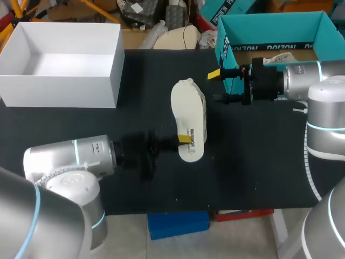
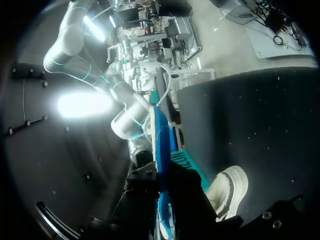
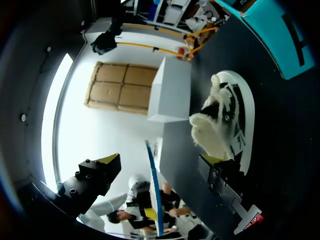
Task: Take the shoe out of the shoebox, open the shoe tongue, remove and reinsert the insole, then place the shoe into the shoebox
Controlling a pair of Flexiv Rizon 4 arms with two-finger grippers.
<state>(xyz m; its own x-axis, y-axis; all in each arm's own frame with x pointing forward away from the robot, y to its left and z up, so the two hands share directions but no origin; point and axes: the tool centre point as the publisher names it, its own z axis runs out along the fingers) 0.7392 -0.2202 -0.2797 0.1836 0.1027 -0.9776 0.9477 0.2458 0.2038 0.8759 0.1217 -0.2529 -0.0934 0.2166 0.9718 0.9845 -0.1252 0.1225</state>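
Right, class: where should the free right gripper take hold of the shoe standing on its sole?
Probably the collar rim, from the right: the shoe stands on its sole with its fleecy opening facing up, so one finger can slip inside.

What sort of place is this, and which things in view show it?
Probably a robot lab workstation: two robot arms at a black table, a white shoe lying on it, a white box and a teal shoebox nearby.

Looks down on table [image 1: 242,172] from above, behind; peers close along left claw [image 1: 182,141] and right claw [image 1: 218,86], sharing shoe [image 1: 188,110] ahead.
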